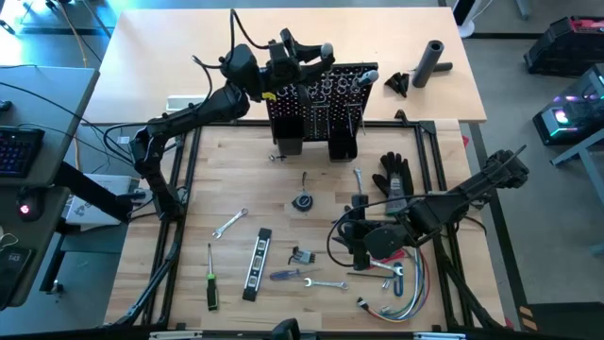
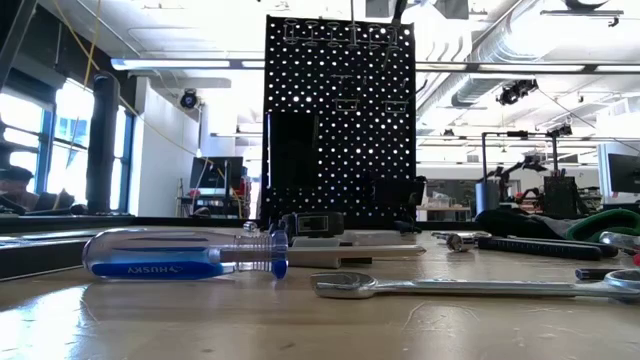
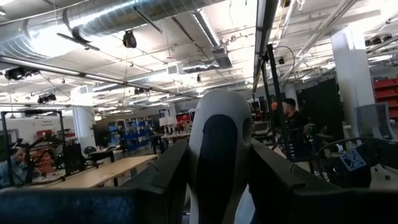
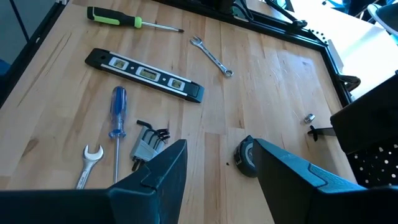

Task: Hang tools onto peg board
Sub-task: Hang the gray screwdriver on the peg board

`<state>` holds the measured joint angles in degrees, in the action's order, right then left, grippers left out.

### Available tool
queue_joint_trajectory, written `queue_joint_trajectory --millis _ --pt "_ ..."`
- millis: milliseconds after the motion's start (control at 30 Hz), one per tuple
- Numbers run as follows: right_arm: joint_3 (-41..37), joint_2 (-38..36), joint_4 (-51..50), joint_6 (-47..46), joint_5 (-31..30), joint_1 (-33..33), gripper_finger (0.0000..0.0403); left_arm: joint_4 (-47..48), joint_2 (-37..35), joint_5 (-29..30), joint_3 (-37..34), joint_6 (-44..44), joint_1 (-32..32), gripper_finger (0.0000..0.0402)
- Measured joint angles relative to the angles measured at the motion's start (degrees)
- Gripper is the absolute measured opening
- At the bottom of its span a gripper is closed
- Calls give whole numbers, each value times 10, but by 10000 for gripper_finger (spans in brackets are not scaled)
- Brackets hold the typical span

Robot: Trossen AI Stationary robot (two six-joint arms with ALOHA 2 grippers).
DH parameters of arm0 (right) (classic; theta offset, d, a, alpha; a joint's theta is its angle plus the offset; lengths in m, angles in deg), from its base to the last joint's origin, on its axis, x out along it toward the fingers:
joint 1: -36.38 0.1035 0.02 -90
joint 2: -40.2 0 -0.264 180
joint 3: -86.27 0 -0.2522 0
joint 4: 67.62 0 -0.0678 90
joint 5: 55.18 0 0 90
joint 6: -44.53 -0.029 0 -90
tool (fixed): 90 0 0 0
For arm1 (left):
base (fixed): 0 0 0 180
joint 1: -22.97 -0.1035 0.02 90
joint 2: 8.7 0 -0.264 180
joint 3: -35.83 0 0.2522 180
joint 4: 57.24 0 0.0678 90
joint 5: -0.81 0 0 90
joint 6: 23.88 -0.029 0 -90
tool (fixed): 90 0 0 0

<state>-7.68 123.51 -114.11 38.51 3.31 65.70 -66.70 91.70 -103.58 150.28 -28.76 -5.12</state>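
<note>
We start at the left gripper [image 1: 304,49], raised at the top edge of the black perforated upright peg board [image 1: 321,106] at the table's far side; its wrist view shows the two dark fingers [image 3: 163,180] pinching a white-and-black rounded tool handle [image 3: 219,152], which from above reads only as a pale tip [image 1: 326,50]. The right gripper [image 4: 214,171] hovers low over the near right of the wooden table [image 1: 245,189], fingers spread with nothing between them; from above we see only its dark body [image 1: 363,241]. Its wrist view gives detail the overhead blurs: a green-handled screwdriver [image 4: 134,20], a black-and-yellow level [image 4: 144,74], a slim silver wrench [image 4: 211,56], a blue-handled screwdriver [image 4: 117,121], a black hex key set [image 4: 149,142], a second open-end wrench [image 4: 90,163] and a round dark tape measure [image 4: 247,157], all lying flat and apart on the wood. The overhead also shows the black glove [image 1: 394,172], the bundle of coloured wires [image 1: 401,283] by the right arm, and a dark grey cylinder [image 1: 429,62] on the far table. The low view shows the board's face with rows of holes and hooks [image 2: 340,110], with the blue screwdriver [image 2: 190,255] and a silver wrench [image 2: 470,286] close to the lens. The left wrist view also catches a person [image 3: 291,118] standing in the room beyond.
</note>
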Motion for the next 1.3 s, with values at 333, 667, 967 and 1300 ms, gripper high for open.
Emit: queue_joint_trajectory --millis 333,667,967,1300 --pt "0 0 0 4 0 0 181 59 0 18 26 -5 0 126" --pt "0 0 0 4 0 0 181 54 0 20 26 1 -1 126" --pt "0 0 0 5 0 0 181 104 5 15 64 4 -7 126" --pt "0 0 0 5 0 0 181 110 5 15 70 13 -12 125"
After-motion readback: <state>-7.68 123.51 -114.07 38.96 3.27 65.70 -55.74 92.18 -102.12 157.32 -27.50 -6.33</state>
